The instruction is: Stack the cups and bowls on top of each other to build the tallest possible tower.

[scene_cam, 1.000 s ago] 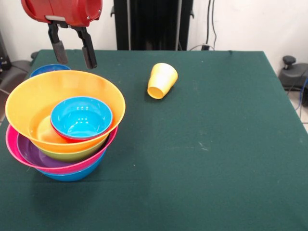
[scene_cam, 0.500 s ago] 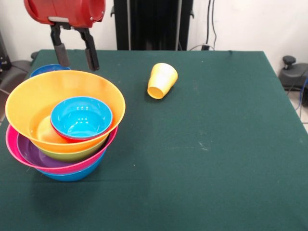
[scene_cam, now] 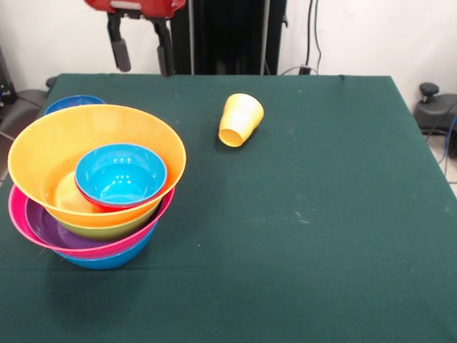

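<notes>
One yellow cup (scene_cam: pixel 240 119) lies on its side near the table's (scene_cam: pixel 321 236) far edge, its long axis running toward the near left, open mouth facing that way. Glossy, round plastic bowls nest in a tower (scene_cam: pixel 93 193) at the left edge, light blue bowl (scene_cam: pixel 121 174) uppermost. The gripper (scene_cam: pixel 141 57) hangs empty, fingers apart, over the far-left corner.

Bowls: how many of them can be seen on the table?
8. Seven sit nested in the pile: blue bottom bowl, pink, purple, green, orange, red and light blue. A dark blue bowl stands behind. More may be hidden inside.
</notes>
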Controlling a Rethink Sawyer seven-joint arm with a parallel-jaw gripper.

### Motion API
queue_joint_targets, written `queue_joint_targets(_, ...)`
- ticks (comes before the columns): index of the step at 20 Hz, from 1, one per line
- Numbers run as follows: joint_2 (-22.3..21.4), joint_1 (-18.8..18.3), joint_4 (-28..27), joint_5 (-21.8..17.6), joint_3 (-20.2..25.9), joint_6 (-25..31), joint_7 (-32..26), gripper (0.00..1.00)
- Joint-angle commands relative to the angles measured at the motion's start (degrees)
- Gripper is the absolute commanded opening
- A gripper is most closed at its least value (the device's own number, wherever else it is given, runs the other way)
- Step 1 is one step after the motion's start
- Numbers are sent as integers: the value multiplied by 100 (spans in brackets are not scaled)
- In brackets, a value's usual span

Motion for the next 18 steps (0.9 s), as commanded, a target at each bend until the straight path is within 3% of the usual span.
queue_joint_targets(1,-330,-216,1134,-232,-246,-192,-728,100)
queue_joint_targets(10,-504,-827,1820,-456,-28,-561,-1159,100)
queue_joint_targets(18,-165,-1305,2045,-954,69,-1078,-1401,100)
